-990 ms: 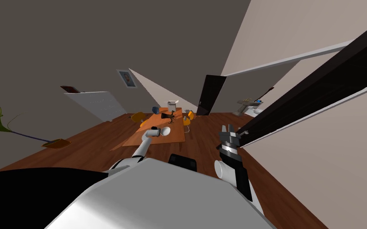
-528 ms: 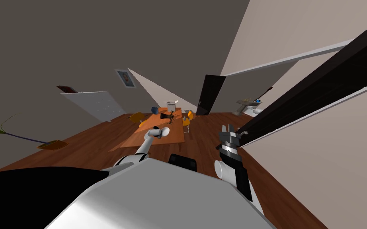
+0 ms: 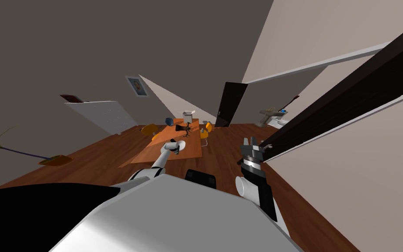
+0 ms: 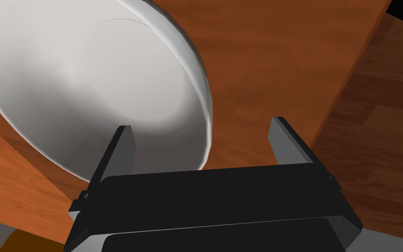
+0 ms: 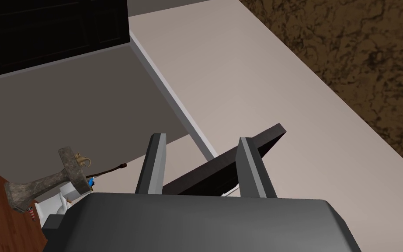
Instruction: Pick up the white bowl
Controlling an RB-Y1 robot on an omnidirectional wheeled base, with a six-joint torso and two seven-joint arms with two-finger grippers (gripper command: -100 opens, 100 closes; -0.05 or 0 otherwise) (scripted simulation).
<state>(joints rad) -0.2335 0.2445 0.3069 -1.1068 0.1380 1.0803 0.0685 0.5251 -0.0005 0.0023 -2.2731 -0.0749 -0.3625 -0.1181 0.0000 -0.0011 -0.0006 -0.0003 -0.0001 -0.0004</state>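
Observation:
The white bowl (image 4: 109, 74) sits on an orange-brown wooden table (image 4: 262, 57), close to the table's near edge. My left gripper (image 4: 201, 124) is open and straddles the bowl's rim: one finger is over the bowl's inside, the other over bare table beside it. In the head view the left arm reaches forward to the bowl (image 3: 182, 143) with the left gripper (image 3: 176, 146) at its near side. My right gripper (image 3: 251, 141) is held up at the right, away from the table (image 3: 192, 152), and its fingers stand open and empty (image 5: 201, 138).
Farther along the table stand a dark branched object (image 3: 184, 127), a blue object (image 3: 169, 120) and a white box (image 3: 189, 114). Yellow chairs (image 3: 151, 128) flank the table. A dark door (image 3: 231, 104) lies beyond.
My left hand has pushed a little farther forward to the bowl. The head view has shifted slightly. The right arm has not moved.

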